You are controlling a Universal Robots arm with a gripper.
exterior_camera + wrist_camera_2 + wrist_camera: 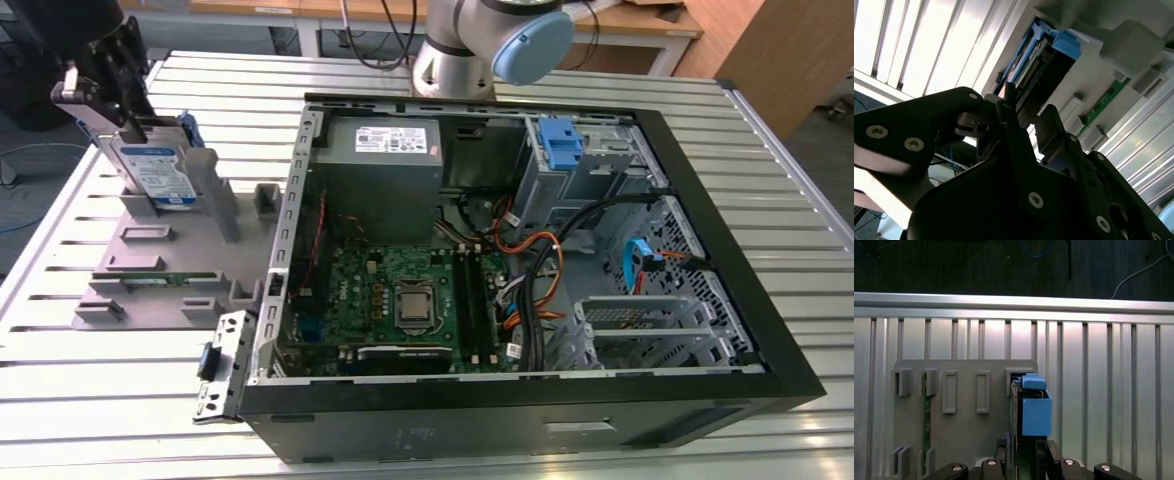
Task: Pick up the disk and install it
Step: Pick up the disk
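Note:
The disk [158,170] is a silver drive with a white-and-blue label in a blue carrier. It stands on edge in a slot of the grey stand [147,270] at the exterior view's left. My gripper [131,125] comes down on its upper edge, one finger against each face, shut on it. In the first wrist view the disk [1035,412] runs up from between the fingers of the gripper [1025,452], over the stand [961,430]. The second wrist view has the disk [1041,60] just beyond the gripper [1021,112].
An open computer case [781,350] lies on the slatted metal table [120,400], to the exterior view's right of the stand. Inside are a motherboard [400,300], a grey power-supply box [387,150], cables, a blue-tabbed bay [561,140] and a metal drive cage [641,320].

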